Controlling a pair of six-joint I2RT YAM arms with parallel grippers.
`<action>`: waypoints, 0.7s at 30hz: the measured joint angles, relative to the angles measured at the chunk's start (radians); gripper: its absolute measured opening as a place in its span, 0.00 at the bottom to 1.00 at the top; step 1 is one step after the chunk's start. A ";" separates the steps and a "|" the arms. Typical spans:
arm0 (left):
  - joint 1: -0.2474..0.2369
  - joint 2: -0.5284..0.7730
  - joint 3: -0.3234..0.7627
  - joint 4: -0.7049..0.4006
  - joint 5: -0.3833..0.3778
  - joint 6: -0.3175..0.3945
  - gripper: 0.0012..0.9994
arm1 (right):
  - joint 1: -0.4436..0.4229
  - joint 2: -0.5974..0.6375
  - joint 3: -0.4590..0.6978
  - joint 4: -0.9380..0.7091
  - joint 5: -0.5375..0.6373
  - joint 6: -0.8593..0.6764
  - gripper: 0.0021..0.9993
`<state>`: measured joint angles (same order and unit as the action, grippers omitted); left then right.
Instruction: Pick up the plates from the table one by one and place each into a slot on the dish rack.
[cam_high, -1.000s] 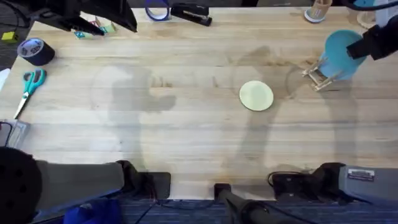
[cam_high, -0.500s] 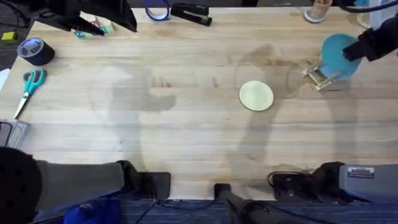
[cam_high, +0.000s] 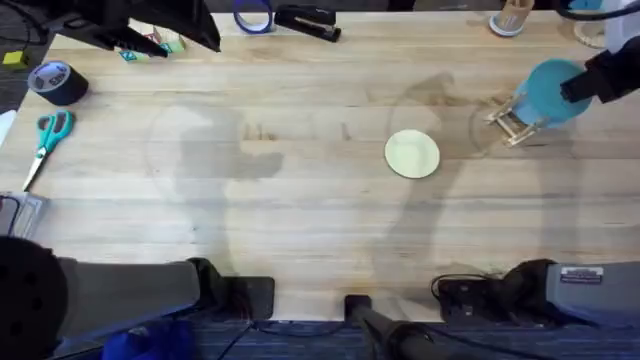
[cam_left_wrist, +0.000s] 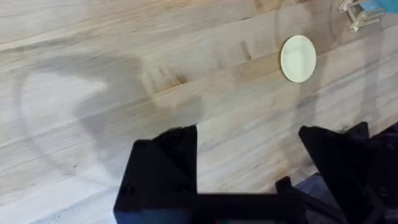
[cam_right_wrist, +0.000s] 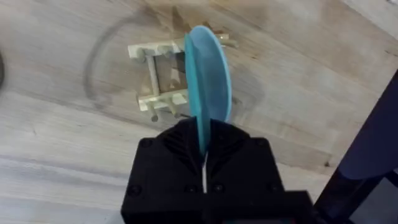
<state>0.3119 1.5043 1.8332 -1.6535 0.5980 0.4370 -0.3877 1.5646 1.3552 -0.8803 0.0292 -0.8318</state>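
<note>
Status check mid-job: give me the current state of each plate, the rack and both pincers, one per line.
Teal plate: on edge, clamped in the right pincer, over the dish rack; whether seated in a slot is unclear.
Yellow-green plate: flat on the table, untouched.
Dish rack: upright on the table.
Right pincer: shut on the teal plate's rim.
Left pincer: open, holding nothing, above bare table.

My own black fingers (cam_left_wrist: 165, 168) stand spread apart above the pale wooden bench (cam_left_wrist: 124, 74), with nothing between them. Well beyond them the pale yellow-green plate (cam_left_wrist: 298, 58) lies flat on the planks. Farther off, the dish rack (cam_left_wrist: 356, 14) sits at the bench's edge of view.
</note>
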 joint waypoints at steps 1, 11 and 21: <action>0.000 0.000 0.000 0.000 0.000 0.000 1.00 | -0.002 0.000 0.000 0.000 -0.001 0.000 0.03; 0.000 0.000 0.000 0.000 0.000 0.000 1.00 | -0.002 0.000 0.000 -0.010 -0.028 0.000 0.03; 0.000 0.000 0.000 0.000 0.000 0.000 1.00 | -0.002 0.000 -0.007 0.016 -0.030 0.000 0.03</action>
<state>0.3119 1.5043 1.8332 -1.6535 0.5980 0.4370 -0.3898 1.5646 1.3483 -0.8644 -0.0010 -0.8322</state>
